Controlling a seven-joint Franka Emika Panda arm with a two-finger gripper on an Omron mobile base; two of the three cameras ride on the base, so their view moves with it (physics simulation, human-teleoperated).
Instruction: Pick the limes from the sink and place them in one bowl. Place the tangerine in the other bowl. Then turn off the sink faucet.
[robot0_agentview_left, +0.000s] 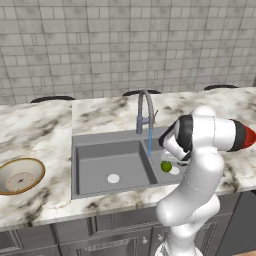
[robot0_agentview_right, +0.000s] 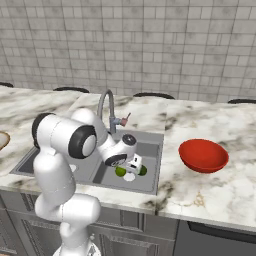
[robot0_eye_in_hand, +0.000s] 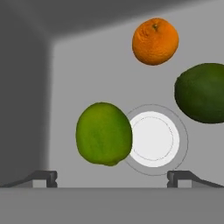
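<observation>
Green and round, the lighter lime (robot0_eye_in_hand: 103, 133) sits on the sink (robot0_agentview_left: 100, 165) floor beside the white drain (robot0_eye_in_hand: 153, 138), with the darker lime (robot0_eye_in_hand: 202, 92) and the tangerine (robot0_eye_in_hand: 155, 41) near, under the wide-open claw (robot0_eye_in_hand: 112, 177).

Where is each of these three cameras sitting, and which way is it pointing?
Left base view: behind the arm's left, facing the sink and tan bowl; arm at lower right.
Right base view: behind its right, facing the red bowl; arm at lower left.
Hand view: looking into the basin; open gripper.
All share the lighter lime.
</observation>
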